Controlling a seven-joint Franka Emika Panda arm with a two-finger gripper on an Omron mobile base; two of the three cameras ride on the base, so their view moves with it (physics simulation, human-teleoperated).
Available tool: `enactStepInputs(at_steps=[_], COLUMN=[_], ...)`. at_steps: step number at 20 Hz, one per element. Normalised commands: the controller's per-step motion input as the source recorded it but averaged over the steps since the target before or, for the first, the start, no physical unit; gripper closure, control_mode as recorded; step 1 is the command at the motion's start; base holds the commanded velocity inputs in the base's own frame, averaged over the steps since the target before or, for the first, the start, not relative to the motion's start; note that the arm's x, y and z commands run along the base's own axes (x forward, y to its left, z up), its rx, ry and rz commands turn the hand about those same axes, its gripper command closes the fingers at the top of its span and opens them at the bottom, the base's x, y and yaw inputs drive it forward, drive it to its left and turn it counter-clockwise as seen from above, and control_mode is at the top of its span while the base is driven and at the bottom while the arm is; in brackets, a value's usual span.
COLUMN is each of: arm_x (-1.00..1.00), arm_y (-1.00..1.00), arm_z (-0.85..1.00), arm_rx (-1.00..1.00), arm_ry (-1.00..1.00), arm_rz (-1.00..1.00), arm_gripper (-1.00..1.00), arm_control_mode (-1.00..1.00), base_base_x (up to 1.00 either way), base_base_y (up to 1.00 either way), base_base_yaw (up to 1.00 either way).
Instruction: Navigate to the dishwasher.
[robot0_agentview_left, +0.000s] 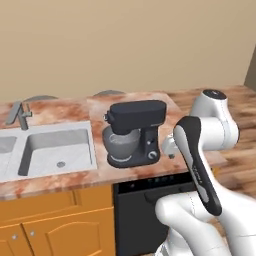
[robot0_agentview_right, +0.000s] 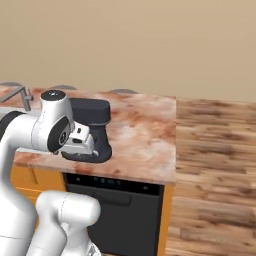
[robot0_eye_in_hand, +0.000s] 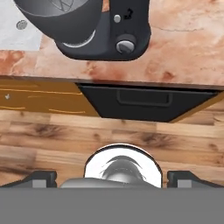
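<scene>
Tool (robot0_eye_in_hand: 112, 178), fingertips spread wide and empty, at lower frame, folded arm above the dishwasher (robot0_eye_in_hand: 144, 104); stand mixer (robot0_agentview_left: 134, 132) on tabletop (robot0_agentview_right: 145, 135), sink (robot0_agentview_left: 55, 150) left.

Count of items observed: one dishwasher (robot0_agentview_left: 135, 215), black-fronted, set under the worktop (robot0_agentview_left: 60, 180). One stand mixer (robot0_agentview_left: 135, 132) on the worktop. One sink (robot0_agentview_left: 57, 147) with one faucet (robot0_agentview_left: 19, 115). Orange cabinet doors (robot0_agentview_left: 60, 235): two visible, beside the dishwasher.

No legible text, seemingly.
</scene>
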Motion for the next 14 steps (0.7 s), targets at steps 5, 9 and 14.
enactStepInputs(at_steps=[5, 9, 14], arm_x=[0.00, 0.00, 0.00], arm_y=[0.00, 0.00, 0.00], arm_z=[0.00, 0.00, 0.00], arm_rx=[0.00, 0.00, 0.00], arm_ry=[0.00, 0.00, 0.00], arm_rz=[0.00, 0.00, 0.00], arm_gripper=[-1.00, -1.00, -1.00], arm_control_mode=[1.00, 1.00, 1.00], base_base_x=[0.48, 0.31, 0.15], base_base_y=[-0.12, -0.19, -0.22], base_base_yaw=[0.13, 0.11, 0.09])
